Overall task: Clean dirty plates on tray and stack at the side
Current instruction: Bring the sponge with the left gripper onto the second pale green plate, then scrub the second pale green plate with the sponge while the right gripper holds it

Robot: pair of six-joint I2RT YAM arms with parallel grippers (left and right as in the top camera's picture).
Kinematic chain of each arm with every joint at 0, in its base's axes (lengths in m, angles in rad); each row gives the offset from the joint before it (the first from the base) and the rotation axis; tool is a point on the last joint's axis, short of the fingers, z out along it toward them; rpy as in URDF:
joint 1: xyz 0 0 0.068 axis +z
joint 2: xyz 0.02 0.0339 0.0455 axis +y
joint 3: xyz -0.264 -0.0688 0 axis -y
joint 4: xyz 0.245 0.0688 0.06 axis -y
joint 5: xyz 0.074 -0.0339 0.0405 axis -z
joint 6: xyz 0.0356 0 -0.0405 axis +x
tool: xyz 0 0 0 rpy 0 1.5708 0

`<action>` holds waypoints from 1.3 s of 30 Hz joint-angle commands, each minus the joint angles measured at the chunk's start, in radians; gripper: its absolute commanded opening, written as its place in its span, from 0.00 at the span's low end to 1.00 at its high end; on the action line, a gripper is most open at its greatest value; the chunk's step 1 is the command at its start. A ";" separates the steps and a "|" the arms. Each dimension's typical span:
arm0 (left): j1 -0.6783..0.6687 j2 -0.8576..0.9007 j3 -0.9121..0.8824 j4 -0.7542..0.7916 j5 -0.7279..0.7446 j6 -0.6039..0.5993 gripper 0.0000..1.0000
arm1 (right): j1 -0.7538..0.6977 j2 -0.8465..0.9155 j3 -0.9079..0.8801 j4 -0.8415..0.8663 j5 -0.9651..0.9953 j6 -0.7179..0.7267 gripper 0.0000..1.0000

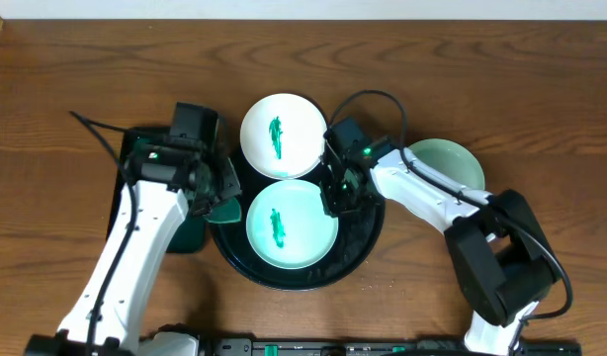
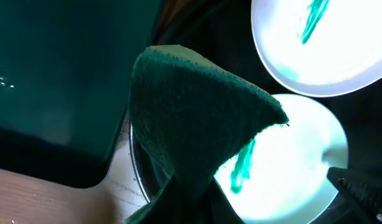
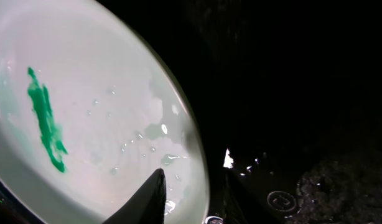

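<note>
The black tray (image 1: 368, 232) holds a white plate (image 1: 308, 232) with a green smear at its centre. A second smeared plate (image 1: 284, 133) lies at the tray's far edge. A third plate (image 1: 452, 163), pale green with no smear, sits on the table to the right. My left gripper (image 1: 216, 193) is shut on a dark-green cloth (image 2: 197, 118) at the near plate's (image 2: 290, 162) left rim. My right gripper (image 1: 338, 193) is closing on that plate's (image 3: 97, 112) right rim: in the right wrist view (image 3: 194, 186), one finger is inside the rim and one is outside.
A smaller rectangular dark-green tray (image 1: 135, 163) lies on the table left of the black tray, under my left arm; it also shows in the left wrist view (image 2: 54, 81). Water drops sit on the near plate and the black tray floor (image 3: 303, 93).
</note>
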 commanded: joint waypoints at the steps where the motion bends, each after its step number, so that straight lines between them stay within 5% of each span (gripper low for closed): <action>1: -0.043 0.030 -0.012 0.005 -0.001 -0.013 0.07 | 0.004 0.006 0.010 -0.005 0.004 0.004 0.26; 6: -0.140 0.119 -0.012 0.009 0.025 -0.048 0.07 | 0.023 0.043 0.011 0.010 0.007 0.035 0.01; 12: -0.241 0.205 -0.047 0.054 0.025 -0.157 0.07 | 0.021 0.043 0.011 0.010 0.008 0.045 0.01; 17: -0.300 0.209 -0.213 0.257 -0.133 -0.347 0.07 | 0.020 0.043 0.011 0.013 0.007 0.041 0.01; 20: -0.299 0.209 -0.300 0.377 -0.148 -0.339 0.07 | 0.019 0.043 0.011 0.014 0.003 0.041 0.01; 23: -0.299 0.209 -0.327 0.431 -0.090 -0.211 0.07 | 0.019 0.043 0.011 0.014 0.003 0.041 0.01; 28: -0.300 0.209 -0.326 0.504 0.418 0.219 0.07 | 0.018 0.043 0.011 0.018 0.003 0.041 0.01; 30: -0.296 0.209 -0.326 0.542 0.409 0.240 0.07 | 0.017 0.043 0.011 0.018 0.003 0.041 0.01; 31: -0.288 0.209 -0.325 0.539 0.295 0.175 0.07 | 0.017 0.043 0.011 0.018 0.003 0.041 0.01; 32: -0.277 0.209 -0.325 0.490 0.063 -0.019 0.07 | 0.017 0.043 0.011 0.018 0.003 0.041 0.01; 34: -0.275 0.209 -0.324 0.413 -0.132 -0.212 0.07 | 0.017 0.043 0.011 0.018 0.003 0.041 0.01; 39: -0.283 0.209 -0.324 0.315 -0.082 -0.287 0.07 | 0.017 0.043 0.011 0.020 -0.004 0.041 0.01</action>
